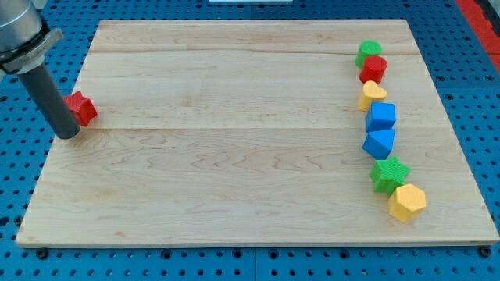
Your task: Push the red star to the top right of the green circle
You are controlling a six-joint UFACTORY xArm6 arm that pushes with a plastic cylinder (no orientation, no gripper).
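Observation:
The red star (81, 108) lies near the board's left edge, in the upper half. My tip (67, 134) rests just to its lower left, touching or nearly touching it. The green circle (368, 52) sits far across the board at the upper right, at the head of a column of blocks. A red block (373, 69) lies directly below the green circle, touching it.
Below the red block runs a column down the right side: a yellow heart (372, 94), a blue cube (382, 117), a blue block (380, 143), a green star (389, 173) and a yellow hexagon (407, 201). The wooden board (234, 156) sits on a blue pegboard.

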